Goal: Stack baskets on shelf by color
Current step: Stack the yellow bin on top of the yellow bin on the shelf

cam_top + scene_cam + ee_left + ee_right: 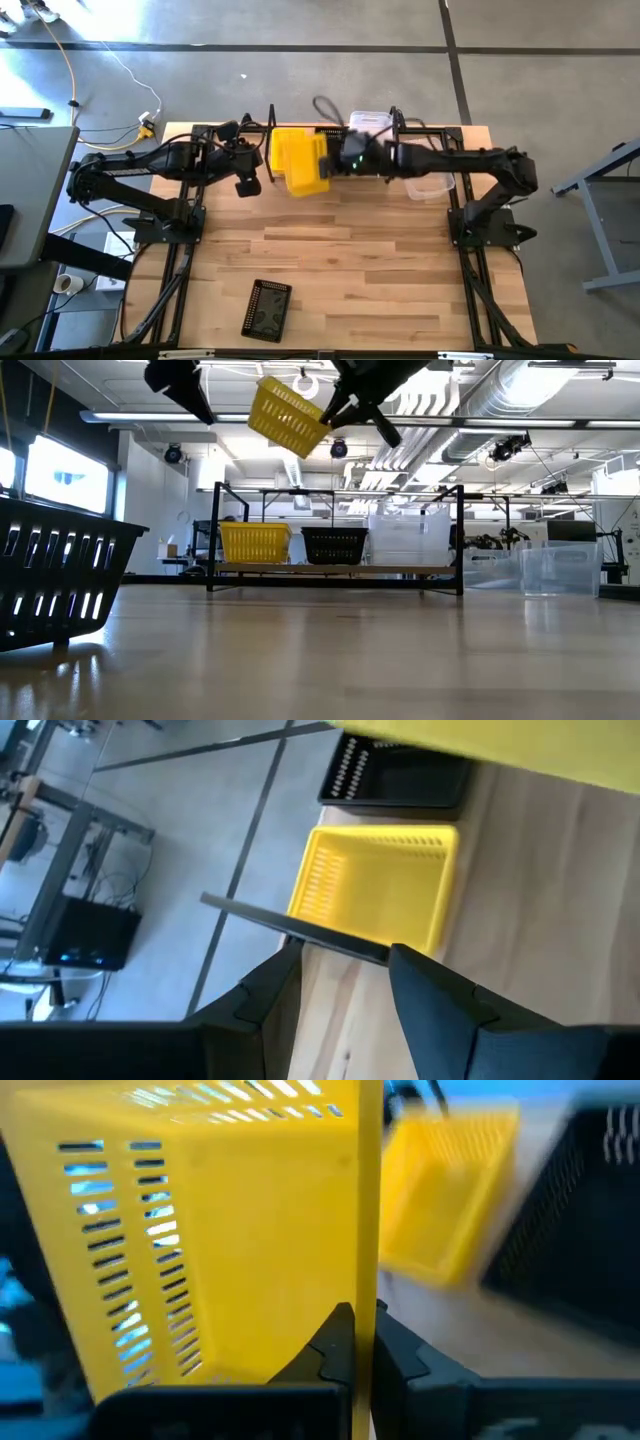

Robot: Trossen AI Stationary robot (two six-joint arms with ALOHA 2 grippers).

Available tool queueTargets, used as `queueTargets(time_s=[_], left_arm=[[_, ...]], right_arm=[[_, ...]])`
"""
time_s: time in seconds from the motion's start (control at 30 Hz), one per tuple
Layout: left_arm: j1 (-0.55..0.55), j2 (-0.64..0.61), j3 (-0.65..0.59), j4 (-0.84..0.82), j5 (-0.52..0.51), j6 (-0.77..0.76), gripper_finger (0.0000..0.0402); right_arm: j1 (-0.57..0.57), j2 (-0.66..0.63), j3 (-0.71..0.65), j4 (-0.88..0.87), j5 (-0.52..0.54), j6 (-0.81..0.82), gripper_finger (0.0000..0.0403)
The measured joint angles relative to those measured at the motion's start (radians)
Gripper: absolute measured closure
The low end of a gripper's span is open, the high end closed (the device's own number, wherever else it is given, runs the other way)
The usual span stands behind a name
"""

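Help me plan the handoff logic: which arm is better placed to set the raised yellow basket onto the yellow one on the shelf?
Right. Its tool is shut on the raised yellow basket's rim, above the yellow basket on the shelf. The left tool is open, holding nothing.

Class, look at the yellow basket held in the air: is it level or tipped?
Tipped. In the low view the lifted yellow basket hangs slanted above the shelf, one end lower, with the right pincer clamped on its wall.

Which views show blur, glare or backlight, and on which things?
Right wrist view: the yellow basket on the shelf and the black one are blurred, while the held yellow basket is sharper. Low view: bright windows backlight the near black basket. High view: glare on the floor.
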Motion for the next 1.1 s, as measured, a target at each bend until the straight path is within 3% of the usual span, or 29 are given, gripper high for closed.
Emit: queueTargets(time_s=[0.17, 0.43, 0.67, 1.1], left_arm=[[0.024, 0.0, 0.0, 0.001, 0.0, 0.0, 0.0259], [-0.031, 0.0, 0.0, 0.005, 0.079, 0.034, 0.0259], [-0.149, 0.001, 0.0, 0.019, 0.175, 0.028, 0.0259], [-0.359, 0.046, 0.002, 0.173, 0.151, 0.083, 0.0259]], right_arm=[[-0.085, 0.0, 0.0, 0.114, -0.036, -0.053, 0.0403], [-0.139, 0.003, 0.0, 0.111, -0.002, -0.054, 0.0403], [-0.084, 0.011, 0.0, 0.05, 0.077, -0.014, 0.0403], [0.066, 0.028, 0.001, -0.033, 0.253, 0.13, 0.0403]])
